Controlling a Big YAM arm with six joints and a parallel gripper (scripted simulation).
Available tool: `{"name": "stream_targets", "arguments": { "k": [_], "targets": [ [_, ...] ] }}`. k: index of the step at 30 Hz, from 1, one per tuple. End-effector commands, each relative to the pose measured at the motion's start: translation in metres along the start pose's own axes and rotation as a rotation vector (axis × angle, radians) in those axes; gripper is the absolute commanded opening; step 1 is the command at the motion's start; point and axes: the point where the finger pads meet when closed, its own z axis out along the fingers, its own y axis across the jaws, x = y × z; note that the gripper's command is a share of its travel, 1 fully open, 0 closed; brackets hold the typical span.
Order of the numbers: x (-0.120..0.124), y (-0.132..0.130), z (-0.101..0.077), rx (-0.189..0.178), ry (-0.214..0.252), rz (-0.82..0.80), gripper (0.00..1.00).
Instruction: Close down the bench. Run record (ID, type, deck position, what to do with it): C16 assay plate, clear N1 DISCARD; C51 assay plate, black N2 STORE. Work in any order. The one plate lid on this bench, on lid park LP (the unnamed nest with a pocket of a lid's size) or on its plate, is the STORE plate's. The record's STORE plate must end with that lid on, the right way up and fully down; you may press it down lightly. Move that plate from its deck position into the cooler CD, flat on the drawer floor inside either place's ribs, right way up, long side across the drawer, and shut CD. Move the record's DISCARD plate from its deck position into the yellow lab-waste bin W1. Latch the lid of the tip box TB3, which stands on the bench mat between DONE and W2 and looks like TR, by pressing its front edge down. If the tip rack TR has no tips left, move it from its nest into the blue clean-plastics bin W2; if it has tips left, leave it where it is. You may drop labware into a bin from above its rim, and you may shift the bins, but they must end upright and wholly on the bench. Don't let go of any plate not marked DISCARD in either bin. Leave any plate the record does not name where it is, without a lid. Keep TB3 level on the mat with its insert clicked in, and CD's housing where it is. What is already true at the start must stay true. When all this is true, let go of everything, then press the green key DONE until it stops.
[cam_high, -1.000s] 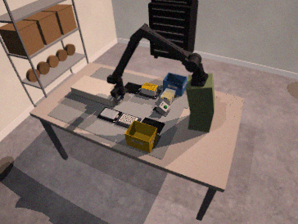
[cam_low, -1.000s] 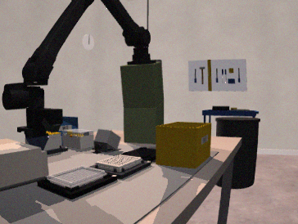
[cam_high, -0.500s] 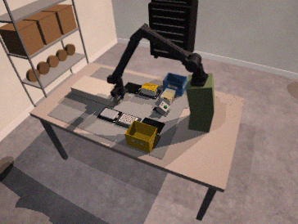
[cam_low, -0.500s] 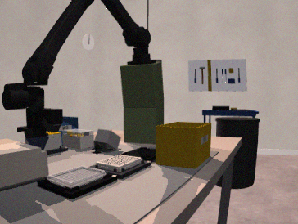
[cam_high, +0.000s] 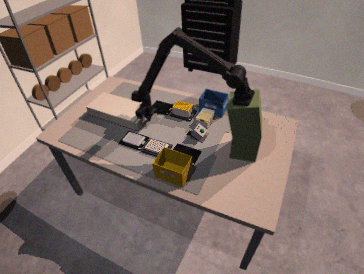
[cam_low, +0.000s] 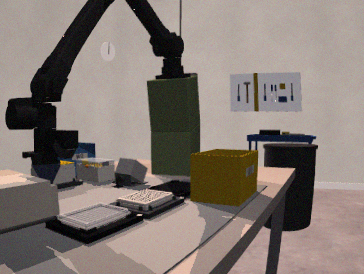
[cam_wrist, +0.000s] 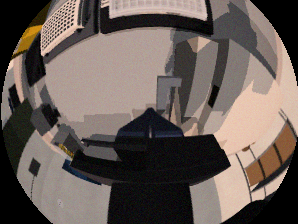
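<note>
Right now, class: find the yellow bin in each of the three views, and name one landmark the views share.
Top: the yellow bin sits at the mat's front edge, below picture centre.
Exterior: right of centre, in front of the green pedestal.
Wrist: only a yellow sliver at the upper left edge.
Shared landmark: the white-topped plate beside the bin.

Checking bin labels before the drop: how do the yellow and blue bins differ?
The yellow open-top bin stands at the mat's front edge, nearest the two plates; the blue open-top bin stands at the back, beside the green pedestal. The yellow bin looks larger in the top view, being closer to the camera. Both stand upright on the bench.
</note>
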Motion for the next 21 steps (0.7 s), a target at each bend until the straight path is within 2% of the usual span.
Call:
{"name": "stream_targets", "arguments": {
  "k": [1, 3, 4, 10, 13, 19, 20, 21],
  "targets": [
    [0.005, -0.016, -0.022, 0.047, -0.005, 0.008, 0.0],
    [0.005, -0.011, -0.017, 0.038, -0.004, 0.008, 0.0],
    [0.004, -0.014, -0.022, 0.048, -0.005, 0.008, 0.0],
    [0.003, -0.006, -0.022, 0.047, -0.005, 0.007, 0.0],
    [0.002, 0.004, -0.015, 0.036, -0.005, 0.008, 0.0],
    [0.001, 0.004, -0.021, 0.046, -0.006, 0.007, 0.0],
    [0.002, 0.018, -0.006, 0.018, -0.005, 0.008, 0.0],
    [0.001, 0.014, -0.012, 0.031, -0.005, 0.008, 0.0]
  ]
}}
